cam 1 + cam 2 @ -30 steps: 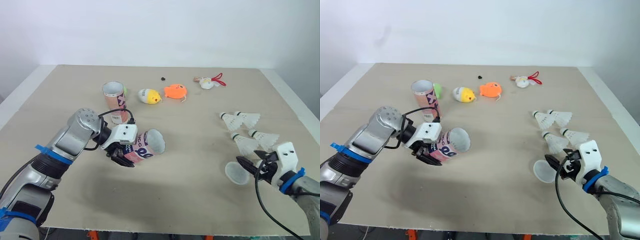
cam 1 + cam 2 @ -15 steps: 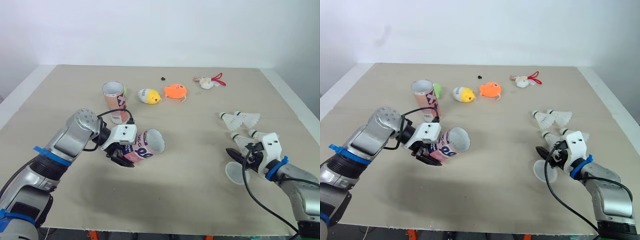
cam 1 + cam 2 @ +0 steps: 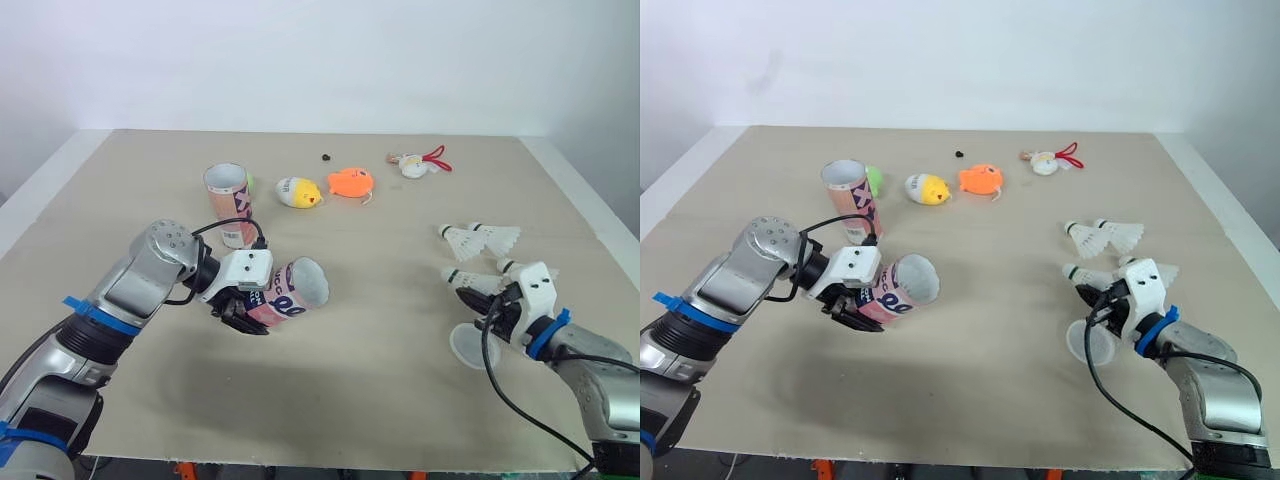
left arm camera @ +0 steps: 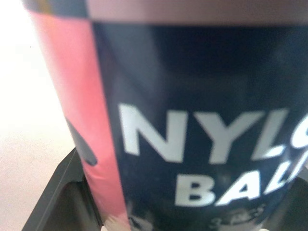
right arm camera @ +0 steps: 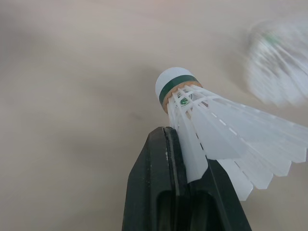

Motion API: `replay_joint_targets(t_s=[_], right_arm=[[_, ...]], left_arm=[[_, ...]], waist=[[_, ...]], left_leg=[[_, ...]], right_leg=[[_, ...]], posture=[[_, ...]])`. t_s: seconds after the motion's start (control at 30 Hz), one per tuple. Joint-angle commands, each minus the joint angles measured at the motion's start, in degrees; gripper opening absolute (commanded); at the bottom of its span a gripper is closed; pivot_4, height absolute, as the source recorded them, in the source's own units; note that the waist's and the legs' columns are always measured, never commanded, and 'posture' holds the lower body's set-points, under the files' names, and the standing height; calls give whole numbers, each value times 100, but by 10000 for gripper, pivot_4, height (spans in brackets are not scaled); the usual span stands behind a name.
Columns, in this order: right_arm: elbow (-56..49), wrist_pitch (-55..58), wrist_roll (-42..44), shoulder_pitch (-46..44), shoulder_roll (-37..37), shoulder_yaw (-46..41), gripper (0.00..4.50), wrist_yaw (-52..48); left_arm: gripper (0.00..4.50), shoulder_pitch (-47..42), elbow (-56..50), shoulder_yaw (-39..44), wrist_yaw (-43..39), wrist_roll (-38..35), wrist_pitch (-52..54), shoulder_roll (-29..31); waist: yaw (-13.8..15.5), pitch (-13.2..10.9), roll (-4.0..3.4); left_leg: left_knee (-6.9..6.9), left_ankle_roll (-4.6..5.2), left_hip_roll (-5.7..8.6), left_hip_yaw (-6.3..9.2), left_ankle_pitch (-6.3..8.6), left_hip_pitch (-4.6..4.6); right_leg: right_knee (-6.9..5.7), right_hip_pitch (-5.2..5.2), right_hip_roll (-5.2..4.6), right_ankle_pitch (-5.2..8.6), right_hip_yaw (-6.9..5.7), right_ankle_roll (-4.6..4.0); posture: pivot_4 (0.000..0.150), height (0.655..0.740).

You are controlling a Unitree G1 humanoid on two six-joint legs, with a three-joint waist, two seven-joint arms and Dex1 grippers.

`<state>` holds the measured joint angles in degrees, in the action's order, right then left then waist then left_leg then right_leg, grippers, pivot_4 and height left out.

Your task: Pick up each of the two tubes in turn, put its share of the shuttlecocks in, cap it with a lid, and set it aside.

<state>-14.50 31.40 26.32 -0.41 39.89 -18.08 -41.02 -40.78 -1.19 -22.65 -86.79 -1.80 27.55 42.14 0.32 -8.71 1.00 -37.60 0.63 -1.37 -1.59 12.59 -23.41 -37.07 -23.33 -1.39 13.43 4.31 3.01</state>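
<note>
1. Beige tabletop [image 3: 400, 400] under a plain white wall holds everything, with the task's things split between the two arms.
2. Left gripper [image 3: 243, 313] is clamped around a pink-and-navy shuttlecock tube [image 3: 288, 293], lifted off the table. The left wrist view has the printed label pressed close, with a finger at each side.
3. That tube is held tilted nearly flat, its open mouth turned toward the robot's right. This looks chosen so that a shuttlecock can be fed straight in from the other arm.
4. Right gripper [image 3: 497, 302] is pinched shut on the feather skirt of a white shuttlecock [image 3: 468, 281]. Its green-banded cork points left toward the tube's mouth, which suits a cork-first entry. The grip sits on the skirt's edge, so it may be light.
5. Tube mouth and shuttlecock are well apart; I judge the current step to be carrying the first shuttlecock across.
6. Two more shuttlecocks [image 3: 480, 238] lie together beyond the right gripper, and another [image 3: 530, 271] lies just behind it.
7. One translucent lid [image 3: 468, 346] rests flat on the table near the right gripper, handy for capping.
8. Second tube [image 3: 229, 203] stands upright and open beyond the left arm, waiting its turn.
9. Along the far side lie a yellow chick toy [image 3: 299, 192], an orange fish toy [image 3: 351, 182] and a white toy with a red loop [image 3: 418, 164], clear of the work.
</note>
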Motion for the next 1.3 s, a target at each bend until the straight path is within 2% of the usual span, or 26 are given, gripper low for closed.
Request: replay_joint_targets(t_s=[0.03, 0.13, 0.3, 0.47, 0.6, 0.8, 0.97, 1.07, 1.23, 1.3], right_arm=[[-1086, 300, 674, -167, 243, -187, 438, -229], [-2004, 730, 1457, -631, 432, -20, 438, -338], [-2613, 1024, 1707, -1601, 843, 745, 438, -536], [-2567, 1106, 1417, -2460, 1235, 1628, 438, -913], [-2431, 1122, 1197, -2950, 1206, 2222, 438, -1080], [-2013, 1083, 746, -3686, 744, 3138, 438, -1301], [-1553, 1070, 467, -4100, 358, 3544, 438, -1473], [-1369, 1112, 450, -4273, 157, 3650, 10325, -1638], [-1355, 1299, 704, -4382, -56, 3432, 36100, -1724], [-1378, 1500, 1098, -4298, -58, 3043, 42585, -1802]], left_arm=[[32388, 79, 7, -161, -48, -42, 2, 4], [32388, 52, 54, -178, -63, -36, -23, -19], [32388, 9, 119, -202, -78, -24, -57, -61], [32388, 11, 100, -192, -70, -27, -32, -85], [32388, 30, 70, -171, -51, -25, 1, -96], [32388, 48, 19, -154, -13, -23, 64, -95], [32388, 59, -20, -157, 15, -33, 105, -122], [32388, 62, -43, -160, 27, -39, 125, -139], [32388, 49, -24, -169, 40, -38, 119, -143], [32388, 40, -19, -179, 44, -41, 119, -157]], waist=[[0, -1, 2], [-9, -2, -1], [-1, -6, 14], [2, -7, 14], [2, -6, 14], [-2, -6, 13], [1, -6, 13], [10, -7, 13], [19, -7, 13], [18, -7, 13]], left_leg=[[0, 0, 0, 0, 0, 1], [0, 0, -5, 0, 0, 1], [0, 0, -18, 8, 0, 1], [0, -4, -15, 0, 2, -10], [0, -1, -16, 2, 5, -13], [0, 0, -17, 2, 5, -13], [0, 0, -16, 4, 6, -19], [0, 0, -17, 4, 6, -18], [-2, 0, -13, 6, 6, -24], [-2, 1, -13, 7, 6, -27]], right_leg=[[0, 0, 0, 0, 0, 0], [0, -1, 2, -2, 0, -2], [2, 1, 1, 1, -9, -7], [6, -8, -12, 5, -6, -4], [5, -11, -10, 9, -8, -5], [4, -13, -7, 9, -11, -8], [4, -14, -8, 11, -13, -6], [2, -16, -7, 9, -12, -8], [3, -15, -11, 10, -15, -5], [3, -18, -10, 10, -15, -6]], posture=[[1500, 7400], [1500, 7400], [1500, 7400], [1500, 7400], [1500, 7400], [1500, 7400], [1500, 7400], [1500, 7400], [1500, 7400], [1500, 7400]])
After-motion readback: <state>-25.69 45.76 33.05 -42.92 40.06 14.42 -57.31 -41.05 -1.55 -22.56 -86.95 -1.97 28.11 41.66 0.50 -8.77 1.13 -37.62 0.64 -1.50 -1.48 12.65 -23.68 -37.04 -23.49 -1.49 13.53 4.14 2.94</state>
